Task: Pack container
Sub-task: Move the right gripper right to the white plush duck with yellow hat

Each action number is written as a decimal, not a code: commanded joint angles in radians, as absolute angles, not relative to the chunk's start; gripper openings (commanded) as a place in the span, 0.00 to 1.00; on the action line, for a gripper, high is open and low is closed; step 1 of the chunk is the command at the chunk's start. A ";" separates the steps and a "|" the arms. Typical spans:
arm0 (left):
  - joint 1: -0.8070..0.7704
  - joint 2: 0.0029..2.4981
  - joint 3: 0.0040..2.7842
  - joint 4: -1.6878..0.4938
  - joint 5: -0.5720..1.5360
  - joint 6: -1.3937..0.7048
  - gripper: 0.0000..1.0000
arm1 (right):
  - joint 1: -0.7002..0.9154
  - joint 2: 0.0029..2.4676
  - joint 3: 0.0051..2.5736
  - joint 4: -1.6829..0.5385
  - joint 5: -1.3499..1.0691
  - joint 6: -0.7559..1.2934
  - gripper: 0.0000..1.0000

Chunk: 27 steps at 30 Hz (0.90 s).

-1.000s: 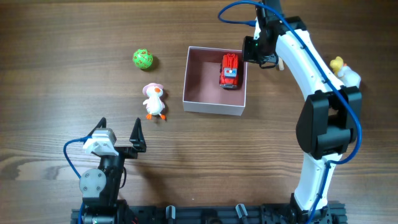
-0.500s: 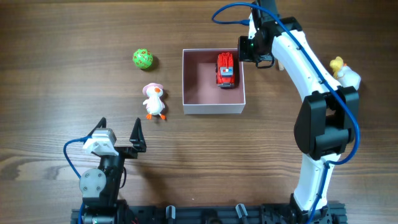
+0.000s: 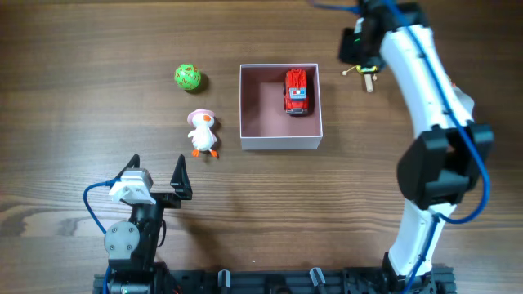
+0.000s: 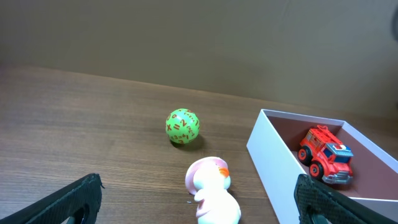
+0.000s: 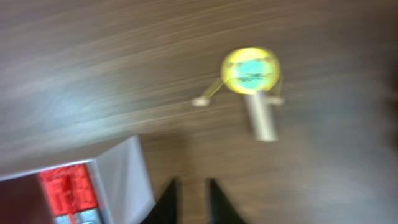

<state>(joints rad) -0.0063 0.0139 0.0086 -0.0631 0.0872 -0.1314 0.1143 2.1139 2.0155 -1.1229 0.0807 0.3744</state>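
Note:
The container (image 3: 280,143) is a square white box with a pink inside, at the middle of the table. A red toy fire truck (image 3: 297,91) lies in its far right part. It shows in the left wrist view (image 4: 268,155) with the truck (image 4: 324,154), and its corner shows in the right wrist view (image 5: 127,174). My right gripper (image 3: 355,49) is just past the container's far right corner. Its fingers (image 5: 191,199) are close together with nothing between them. My left gripper (image 3: 158,175) is open and empty near the front left (image 4: 199,186).
A green ball (image 3: 187,77) and a white duck with a pink hat (image 3: 202,132) lie left of the container. A small yellow drum toy on a wooden stick (image 3: 368,75) lies right of it, in front of my right gripper (image 5: 252,74).
The container was pushed left and squared up a second ago. My right gripper has since drawn back to the right and away from it. The left arm has not moved.

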 commanded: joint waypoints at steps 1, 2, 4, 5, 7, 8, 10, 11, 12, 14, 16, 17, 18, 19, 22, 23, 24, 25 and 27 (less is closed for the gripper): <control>0.001 0.007 0.006 -0.070 0.085 -0.112 1.00 | 0.012 2.070 2.035 -1.232 0.196 0.496 0.46; 0.001 0.007 0.006 -0.070 0.085 -0.112 1.00 | -0.017 2.071 2.033 -1.264 0.207 0.506 0.58; 0.001 0.007 0.006 -0.070 0.085 -0.112 1.00 | -0.076 2.071 2.018 -1.290 0.210 0.496 0.70; 0.001 0.007 0.006 -0.070 0.085 -0.112 1.00 | -0.105 2.071 2.017 -1.301 0.208 0.472 0.73; 0.001 0.007 0.006 -0.070 0.085 -0.112 1.00 | -0.150 2.071 2.011 -1.307 0.178 0.371 0.75; 0.001 0.007 0.006 -0.070 0.085 -0.112 1.00 | -0.170 2.071 2.007 -1.308 0.153 0.307 0.77; 0.001 0.007 0.006 -0.070 0.085 -0.112 1.00 | -0.202 2.072 2.002 -1.323 0.121 0.202 0.89; 0.001 0.007 0.006 -0.070 0.085 -0.112 1.00 | -0.214 2.072 1.998 -1.335 0.120 0.175 0.95; 0.001 0.007 0.006 -0.070 0.085 -0.112 1.00 | -0.226 2.072 1.991 -1.348 0.128 0.151 0.99; 0.001 0.007 0.006 -0.070 0.085 -0.112 1.00 | -0.253 2.072 1.973 -1.362 0.166 0.149 0.99; 0.001 0.007 0.006 -0.070 0.085 -0.112 1.00 | -0.281 2.072 1.945 -1.354 0.191 0.149 0.99; 0.001 0.007 0.006 -0.070 0.085 -0.112 1.00 | -0.301 2.072 1.924 -1.338 0.191 0.147 0.99; 0.001 0.007 0.006 -0.070 0.085 -0.112 1.00 | -0.318 2.072 1.906 -1.322 0.190 0.144 1.00; 0.001 0.007 0.006 -0.070 0.085 -0.112 1.00 | -0.331 2.072 1.892 -1.310 0.183 0.144 1.00; 0.001 0.007 0.006 -0.070 0.085 -0.112 1.00 | -0.371 2.072 1.843 -1.261 0.149 0.103 1.00; 0.001 0.007 0.006 -0.070 0.085 -0.112 1.00 | -0.382 2.072 1.829 -1.241 0.149 0.100 1.00; 0.001 0.007 0.006 -0.070 0.085 -0.112 1.00 | -0.390 2.072 1.815 -1.220 0.148 0.083 1.00; 0.001 0.007 0.006 -0.070 0.085 -0.112 1.00 | -0.398 2.072 1.798 -1.192 0.149 0.056 1.00; 0.001 0.007 0.006 -0.070 0.085 -0.112 1.00 | -0.409 2.073 1.777 -1.157 0.149 -0.001 1.00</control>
